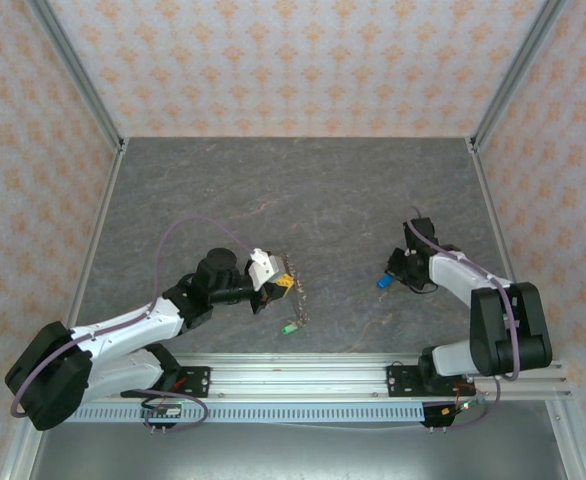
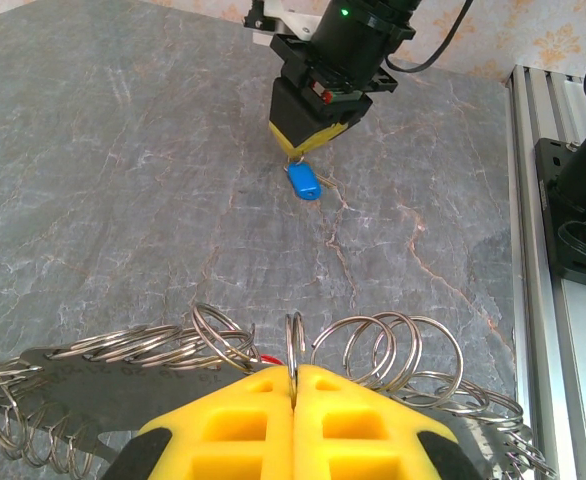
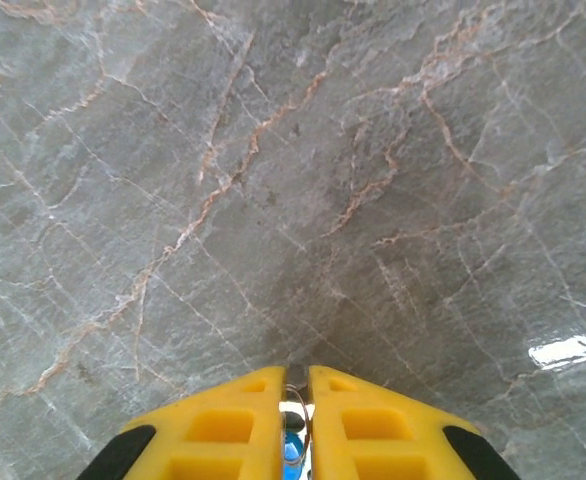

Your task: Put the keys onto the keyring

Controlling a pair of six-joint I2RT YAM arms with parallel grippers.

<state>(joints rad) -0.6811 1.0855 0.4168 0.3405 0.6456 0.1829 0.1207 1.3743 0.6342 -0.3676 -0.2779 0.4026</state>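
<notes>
The keyring (image 2: 393, 345) is a flat grey plate with silvery rings along its edges. My left gripper (image 2: 294, 372) is shut on one upright ring of it, and the rest extends to both sides. From above, the keyring hangs off the left gripper (image 1: 283, 284) down to its green tag (image 1: 289, 327) on the table. A sliver of red (image 2: 266, 357) shows just behind the left fingers. Across the table my right gripper (image 2: 299, 150) is still slightly open around the small ring of the blue-tagged key (image 2: 304, 181), whose tag rests on the table. Between the right fingertips (image 3: 295, 372) sits that ring with the blue tag (image 3: 293, 448) below it.
The grey stone-pattern tabletop (image 1: 303, 200) is walled by patterned panels at the back and sides. An aluminium rail (image 1: 303, 370) with the arm bases runs along the near edge, and it also shows as the rail (image 2: 558, 250) at the right of the left wrist view.
</notes>
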